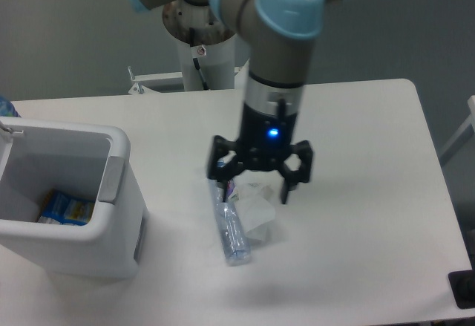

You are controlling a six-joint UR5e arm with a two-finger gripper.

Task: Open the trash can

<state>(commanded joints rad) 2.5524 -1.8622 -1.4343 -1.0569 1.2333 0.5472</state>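
The trash can [82,248] is a large white boxy bin at the left edge of the table. Its top is uncovered and I see straight into it, with a blue and white packet [65,207] at the bottom. A grey push tab [113,180] sits on its right rim. No flat lid shows over the opening; a small white part [10,128] sticks up at the back left rim. My gripper [257,183] hangs open and empty over the middle of the table, well to the right of the bin and not touching it.
A clear water bottle [231,228] lies on the white table [371,140] just below the gripper. A crumpled white scrap [257,209] lies beside it. The arm's white base column [200,59] stands at the table's back edge.
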